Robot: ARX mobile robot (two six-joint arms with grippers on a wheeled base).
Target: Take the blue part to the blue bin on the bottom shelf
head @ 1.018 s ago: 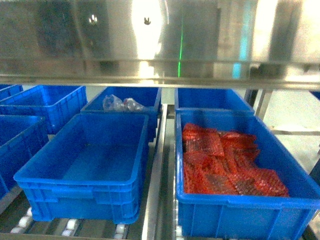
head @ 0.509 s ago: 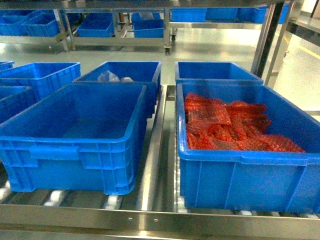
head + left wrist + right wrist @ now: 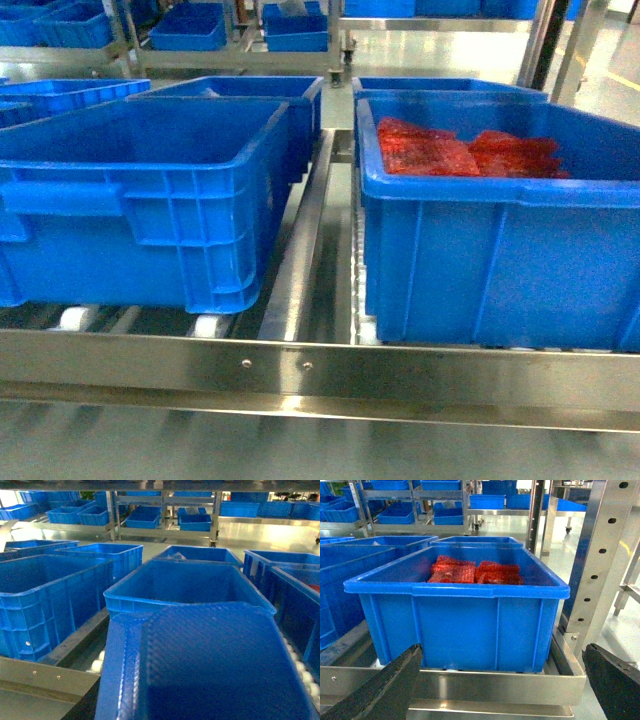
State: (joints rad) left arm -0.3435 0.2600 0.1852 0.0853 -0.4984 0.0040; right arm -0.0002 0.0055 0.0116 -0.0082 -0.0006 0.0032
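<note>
- The head view looks level at the bottom shelf [image 3: 300, 375]; its shiny steel front rail runs across the lower part of the frame, and white rollers show just above it.
- A blue bin [image 3: 140, 195] stands at the left of that view. Its inside cannot be seen from this height.
- A second blue bin [image 3: 500, 250] stands at the right, with red mesh bags [image 3: 460, 155] lying inside it.
- In the left wrist view a blue part [image 3: 210, 665], flat with a textured surface, fills the lower centre and right of the frame, close before the camera. The left gripper's fingers are hidden, so I cannot tell how it stands.
- In the right wrist view the right gripper [image 3: 495, 680] is wide open and holds nothing. Its two dark fingers [image 3: 380, 690] sit in the lower corners, in front of the bin with red bags.
</note>
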